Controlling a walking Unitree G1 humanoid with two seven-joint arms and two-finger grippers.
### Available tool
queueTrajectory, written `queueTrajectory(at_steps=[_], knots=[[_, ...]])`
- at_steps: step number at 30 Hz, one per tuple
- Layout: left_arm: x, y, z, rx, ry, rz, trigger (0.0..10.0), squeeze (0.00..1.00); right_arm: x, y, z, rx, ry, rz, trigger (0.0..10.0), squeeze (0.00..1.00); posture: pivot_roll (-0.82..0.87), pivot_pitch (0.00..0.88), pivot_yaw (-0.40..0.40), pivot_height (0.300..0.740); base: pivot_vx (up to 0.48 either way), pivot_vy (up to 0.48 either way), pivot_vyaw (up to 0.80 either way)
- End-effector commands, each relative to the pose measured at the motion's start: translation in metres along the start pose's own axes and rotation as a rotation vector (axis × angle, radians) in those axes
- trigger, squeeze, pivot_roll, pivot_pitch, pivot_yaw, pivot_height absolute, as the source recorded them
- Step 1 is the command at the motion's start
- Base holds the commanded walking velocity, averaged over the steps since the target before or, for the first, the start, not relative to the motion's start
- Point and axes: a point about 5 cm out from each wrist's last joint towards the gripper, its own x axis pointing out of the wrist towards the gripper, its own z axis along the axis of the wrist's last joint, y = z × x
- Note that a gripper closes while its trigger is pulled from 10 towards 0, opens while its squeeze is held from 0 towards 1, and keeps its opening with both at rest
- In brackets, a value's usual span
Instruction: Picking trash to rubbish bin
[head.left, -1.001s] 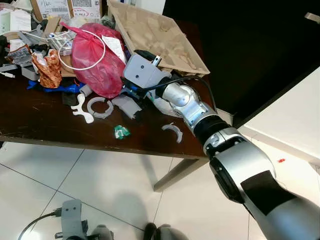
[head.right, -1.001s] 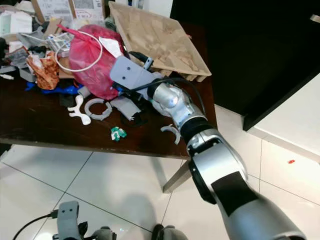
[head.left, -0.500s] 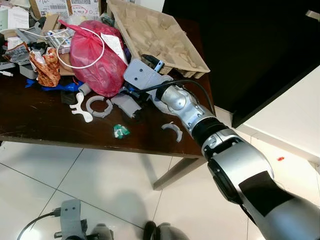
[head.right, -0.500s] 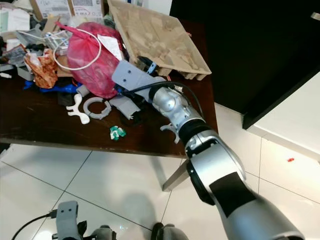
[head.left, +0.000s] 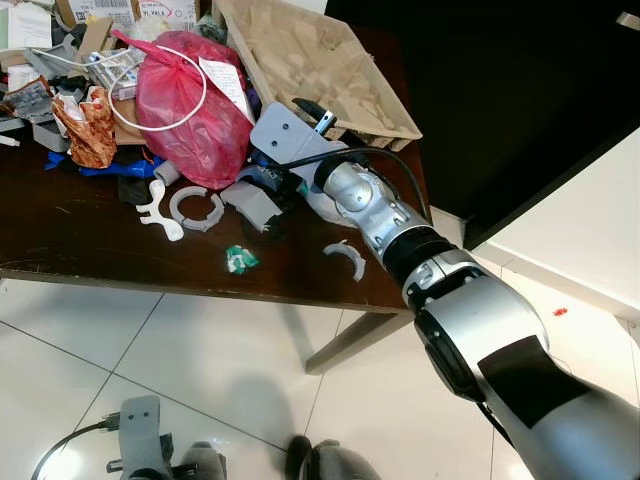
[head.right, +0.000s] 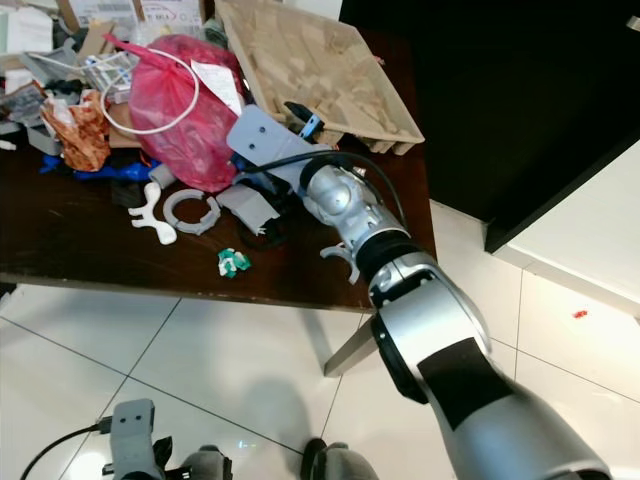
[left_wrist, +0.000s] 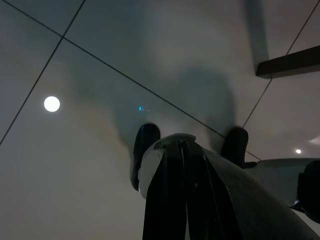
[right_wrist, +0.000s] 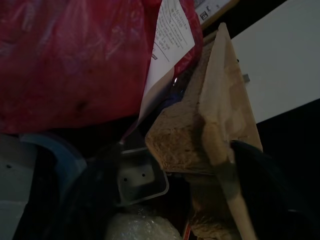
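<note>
Two arms, one at work — the right gripper (head.left: 318, 118) reaches over the dark table (head.left: 60, 235) to the near corner of the brown cardboard tray (head.left: 310, 60), just beside the red plastic bag (head.left: 190, 105). Its fingers sit either side of the tray's edge; whether they pinch it I cannot tell. The left gripper (left_wrist: 182, 200) hangs idle over floor tiles, fingers pressed together.

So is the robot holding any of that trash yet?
It cannot be told. The right end effector is poked in between the red bag and the cardboard tray, one black fingertip showing over the tray.
</note>
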Motion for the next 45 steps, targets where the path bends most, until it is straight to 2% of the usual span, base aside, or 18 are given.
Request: queueTrajectory(at_steps=[1,10,24,27,31,34,37,42,43,44,45], knots=[[-0.012,-0.014,-0.033,-0.035,0.107,-0.024,10.0,0.0,0.001,-0.002,-0.001,0.023,0.023,-0.022,0.0,0.0,0.32,0.327,-0.217,0.74,0.0,0.0,0.0],[-0.014,-0.011,-0.033,-0.037,0.102,-0.012,10.0,0.0,0.004,-0.004,0.009,0.043,-0.01,-0.019,0.0,0.0,0.33,0.325,-0.223,0.74,0.0,0.0,0.0],[-0.008,-0.011,-0.025,-0.026,0.091,-0.017,10.0,0.0,0.004,-0.018,0.019,0.054,-0.1,-0.03,0.0,0.0,0.32,0.291,-0.212,0.74,0.0,0.0,0.0],[-0.003,-0.008,-0.013,-0.021,0.061,-0.015,10.0,0.0,0.003,-0.03,0.022,0.134,-0.142,-0.083,0.0,0.0,0.32,0.272,-0.204,0.74,0.0,0.0,0.0],[0.0,-0.007,-0.007,-0.02,0.036,-0.013,10.0,0.0,0.001,-0.039,0.022,0.204,-0.162,-0.123,0.0,0.0,0.32,0.265,-0.201,0.74,0.0,0.0,0.0],[0.005,-0.005,0.008,-0.016,-0.022,-0.017,10.0,0.0,-0.002,-0.056,0.022,0.297,-0.195,-0.198,0.0,0.0,0.31,0.249,-0.19,0.74,0.0,0.0,0.0],[0.009,-0.005,0.02,-0.008,-0.063,-0.025,10.0,0.0,-0.004,-0.065,0.022,0.327,-0.203,-0.238,0.0,0.0,0.31,0.238,-0.186,0.74,0.0,0.0,0.0],[0.02,-0.008,0.074,-0.008,-0.273,-0.103,10.0,0.0,-0.015,-0.105,0.02,0.439,-0.265,-0.371,0.0,0.0,0.32,0.205,-0.167,0.74,0.0,0.0,0.0],[0.02,-0.008,0.074,-0.008,-0.273,-0.103,10.0,0.0,-0.015,-0.105,0.02,0.439,-0.265,-0.371,0.0,0.0,0.32,0.205,-0.167,0.74,0.0,0.0,0.0],[0.022,-0.015,0.094,-0.009,-0.352,-0.18,10.0,0.0,-0.021,-0.12,0.019,0.457,-0.285,-0.412,0.0,0.0,0.32,0.198,-0.163,0.74,0.0,0.0,0.0],[0.022,-0.015,0.094,-0.009,-0.352,-0.18,10.0,0.0,-0.021,-0.12,0.019,0.457,-0.285,-0.412,0.0,0.0,0.32,0.198,-0.163,0.74,0.0,0.0,0.0]])
